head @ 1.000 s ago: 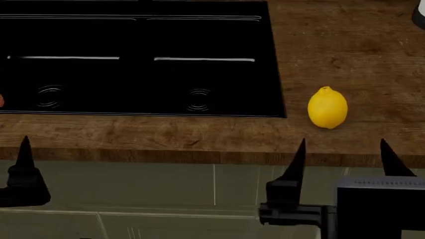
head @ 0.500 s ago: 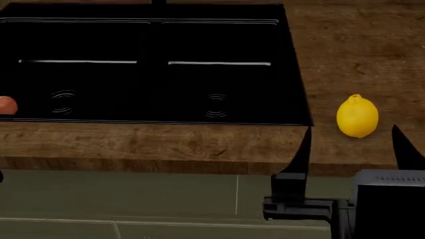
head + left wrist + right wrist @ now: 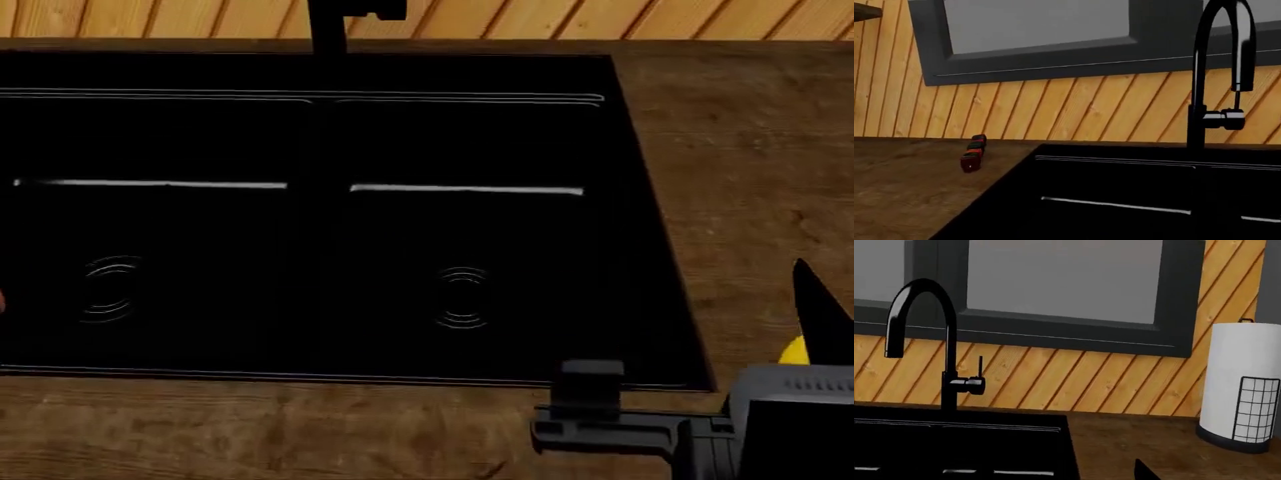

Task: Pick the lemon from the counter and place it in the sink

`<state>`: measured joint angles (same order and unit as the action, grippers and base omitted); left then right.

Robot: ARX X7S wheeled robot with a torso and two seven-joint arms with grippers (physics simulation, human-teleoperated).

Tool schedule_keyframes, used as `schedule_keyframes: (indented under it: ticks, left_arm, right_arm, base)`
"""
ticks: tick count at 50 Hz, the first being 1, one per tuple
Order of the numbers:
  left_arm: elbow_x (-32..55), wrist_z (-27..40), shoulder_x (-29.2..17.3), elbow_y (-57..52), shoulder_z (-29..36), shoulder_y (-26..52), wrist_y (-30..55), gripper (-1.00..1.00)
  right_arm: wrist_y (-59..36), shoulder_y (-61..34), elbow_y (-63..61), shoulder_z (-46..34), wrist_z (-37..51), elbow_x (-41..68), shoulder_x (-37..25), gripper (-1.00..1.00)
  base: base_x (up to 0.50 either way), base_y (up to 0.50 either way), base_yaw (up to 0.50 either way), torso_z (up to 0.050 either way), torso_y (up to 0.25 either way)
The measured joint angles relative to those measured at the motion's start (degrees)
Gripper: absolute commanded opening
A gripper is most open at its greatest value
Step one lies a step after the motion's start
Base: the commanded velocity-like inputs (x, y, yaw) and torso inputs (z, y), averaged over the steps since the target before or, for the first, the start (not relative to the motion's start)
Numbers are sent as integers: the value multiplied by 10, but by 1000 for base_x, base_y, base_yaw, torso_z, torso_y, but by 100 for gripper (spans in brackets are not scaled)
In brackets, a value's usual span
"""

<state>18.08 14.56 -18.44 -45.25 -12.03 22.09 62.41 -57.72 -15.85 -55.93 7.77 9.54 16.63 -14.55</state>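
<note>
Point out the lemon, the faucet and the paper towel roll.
lemon (image 3: pixel 793 350): head view, the yellow sliver showing beside the right arm.
faucet (image 3: pixel 949 371): right wrist view, its upright stem.
paper towel roll (image 3: pixel 1237 365): right wrist view, its white side.

1 lemon (image 3: pixel 793 350), 2 drains (image 3: pixel 462 297)

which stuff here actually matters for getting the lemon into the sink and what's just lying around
For the job:
- lemon, only a yellow sliver showing behind the right gripper
- sink, black double basin
- counter, wood-grain

Just lying about:
- paper towel roll in a wire holder
- small red and dark object on the counter, too small to identify
</note>
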Motion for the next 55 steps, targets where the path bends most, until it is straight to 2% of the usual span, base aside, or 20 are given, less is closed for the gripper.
schedule_keyframes:
  ticks: [14,27,40,55]
  left_arm:
    - [7,1,1,-1,-4,-1,1,100]
    - [12,1,1,1,-3,0,0,100]
    - [10,1,1,15,2,-7,-16,100]
    - [9,2,0,26,4,-17,-30,100]
  right_arm:
    - [3,5,-4,4,4,8,-2,100]
    - [-33,-11,-23,9,36,43,-19,100]
    - [-108,-58,-33,89,260,324,-137,100]
    - [-154,-95,-6,185,466,607,-240,100]
  base:
    - [487,16,0,0,1]
    - [0,0,0,0,0]
    - [0,0,0,0,0]
    - [0,0,0,0,0]
